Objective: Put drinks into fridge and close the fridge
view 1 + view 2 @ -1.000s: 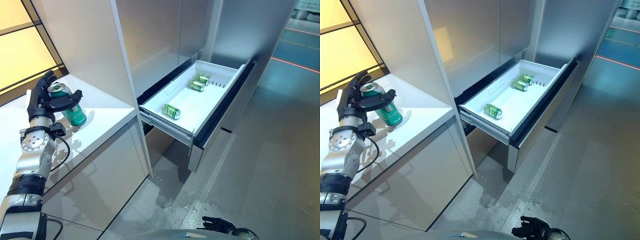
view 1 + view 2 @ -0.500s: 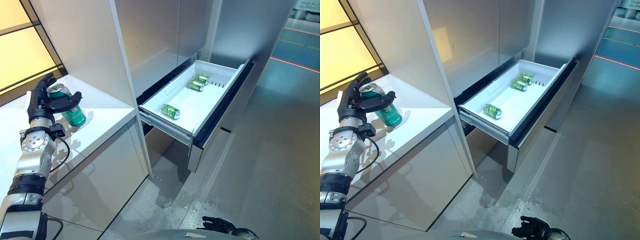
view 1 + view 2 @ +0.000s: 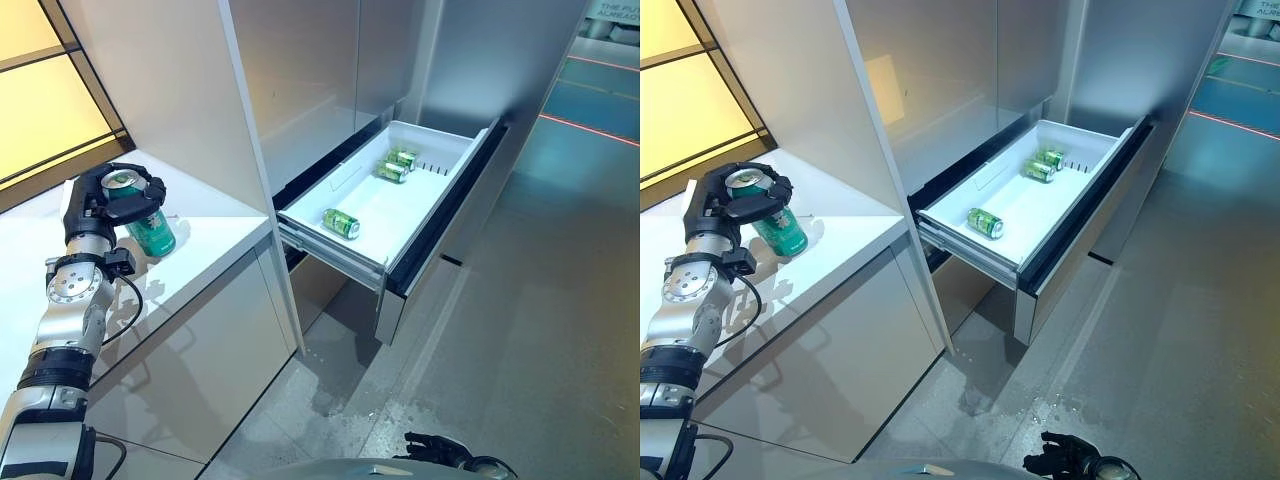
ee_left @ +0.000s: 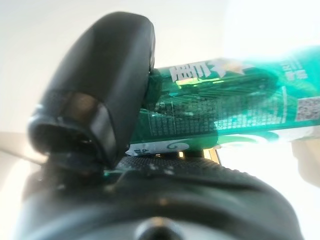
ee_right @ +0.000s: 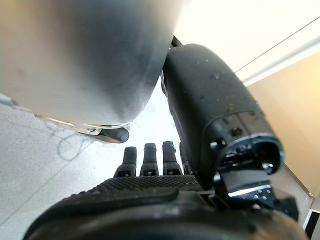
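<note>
A green can [image 3: 151, 231] stands on the white counter [image 3: 215, 235] at the left. My left hand [image 3: 108, 197] is curled round its upper part, thumb [image 4: 107, 85] and fingers closed on it; the can also shows in the left wrist view [image 4: 235, 110]. The fridge drawer [image 3: 455, 150] is pulled open at the middle, white inside. Green cans lie in it: one near the front [image 3: 341, 223], others at the back [image 3: 393, 171]. My right hand [image 3: 1065, 460] hangs low near the floor, fingers [image 5: 150, 160] relaxed and empty.
A tall white panel [image 3: 170, 80] rises between the counter and the steel fridge front [image 3: 320, 60]. The open drawer juts out over the grey floor [image 3: 540, 330]. A yellow-lit window [image 3: 40, 90] is behind the counter.
My left hand's fingers and thumb have closed round the top of the green can. The can has shifted slightly to the right on the counter.
</note>
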